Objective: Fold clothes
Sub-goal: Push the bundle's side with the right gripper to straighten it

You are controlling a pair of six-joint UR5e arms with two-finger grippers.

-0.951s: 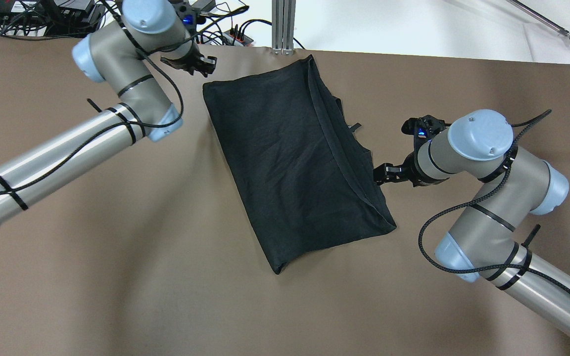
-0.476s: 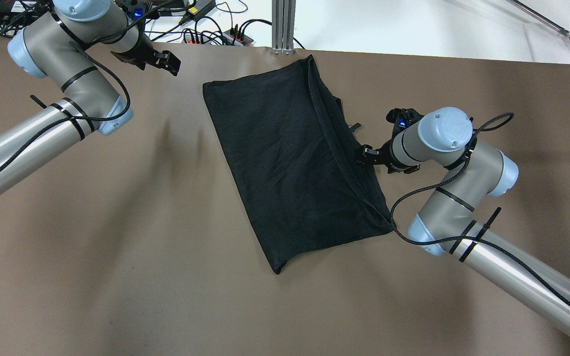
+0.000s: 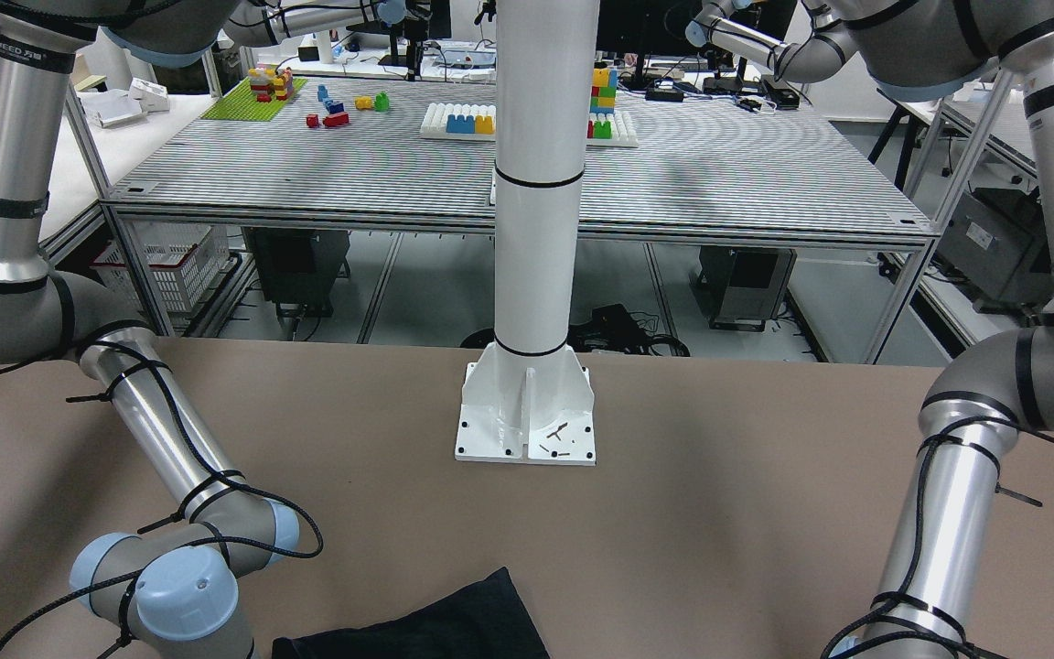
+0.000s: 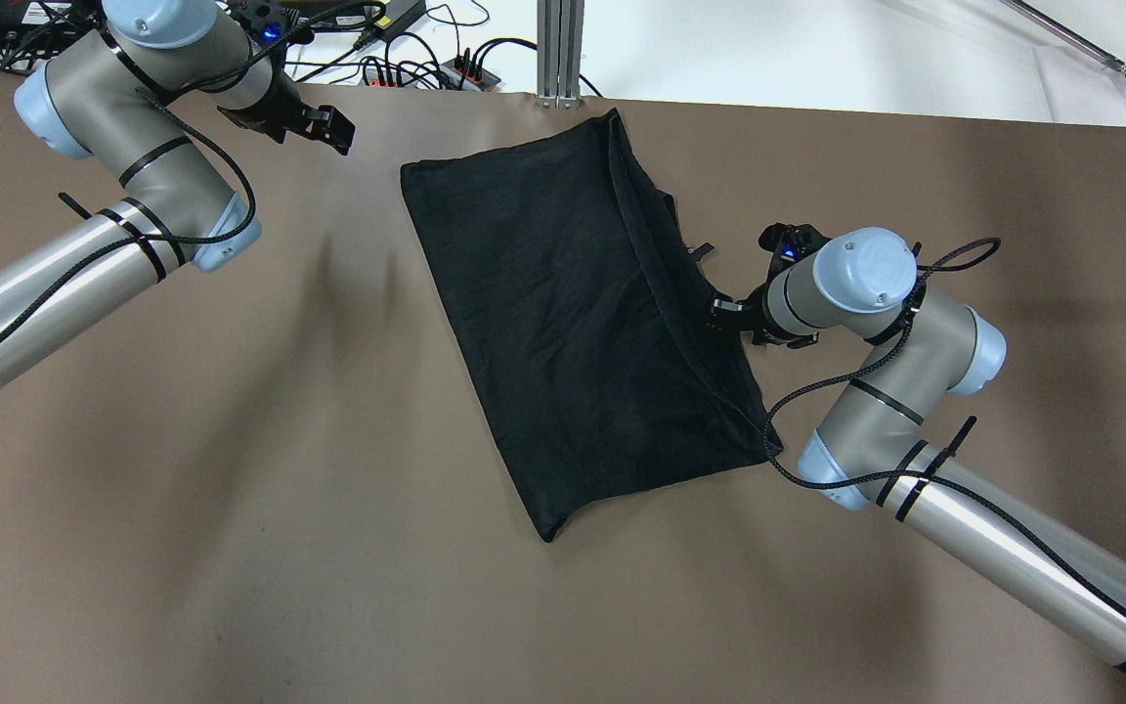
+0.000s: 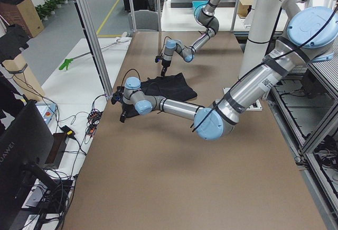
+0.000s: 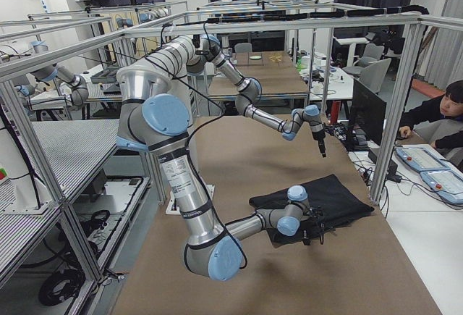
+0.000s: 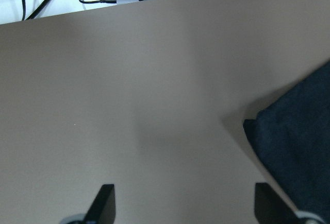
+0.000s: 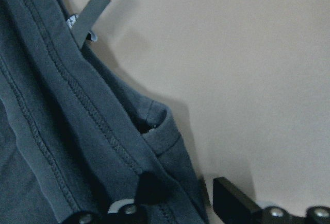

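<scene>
The black garment (image 4: 573,332) is lying flat across the table's (image 4: 231,548) centre; broad bare surface is extending on both sides and toward the robot. The left gripper (image 4: 336,132), fingers spread, is hovering over bare surface off the garment's far-left corner. Cables (image 4: 407,59) and an aluminium post (image 4: 560,49) are bordering the far edge. The right gripper (image 4: 719,318) is straddling the right hem, its elbow (image 4: 832,474) crowding the near-right corner.

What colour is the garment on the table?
The garment is plain black with no pattern visible, seen best in the overhead view.
</scene>
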